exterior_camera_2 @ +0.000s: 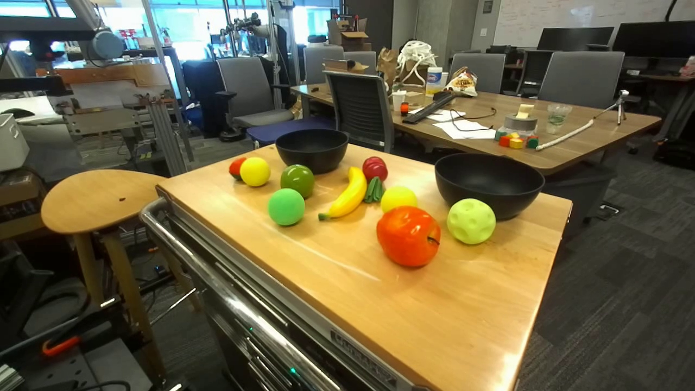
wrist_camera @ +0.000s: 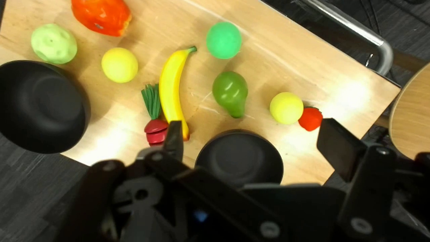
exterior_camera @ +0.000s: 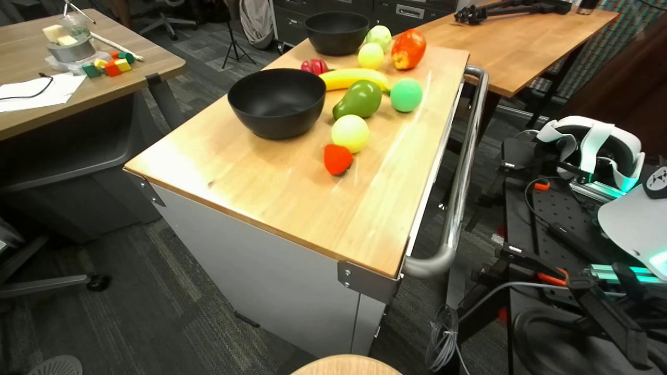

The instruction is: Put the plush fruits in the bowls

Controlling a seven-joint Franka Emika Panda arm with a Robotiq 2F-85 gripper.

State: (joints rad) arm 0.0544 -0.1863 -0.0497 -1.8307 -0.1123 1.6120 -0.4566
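Two black bowls stand on the wooden tabletop, and both look empty. The bowl by the strawberry (exterior_camera: 281, 127) also shows in the wrist view (wrist_camera: 238, 158); the far bowl (wrist_camera: 43, 107) is beside the pale green dimpled fruit (wrist_camera: 53, 43). A banana (wrist_camera: 171, 87) touches a red radish (wrist_camera: 156, 131). A green pear or avocado (wrist_camera: 231, 90), a red strawberry (wrist_camera: 310, 119) and a red-orange apple-like fruit (exterior_camera_2: 408, 236) lie loose. My gripper (wrist_camera: 257, 141) is open and empty above the table in the wrist view; it is out of both exterior views.
Two yellow balls (wrist_camera: 119, 65) (wrist_camera: 286, 108) and a green ball (wrist_camera: 223, 40) lie among the fruits; one yellow ball touches the strawberry. A metal handle rail (exterior_camera: 469, 156) runs along one table edge. A wooden stool (exterior_camera_2: 103, 198) stands beside the cart.
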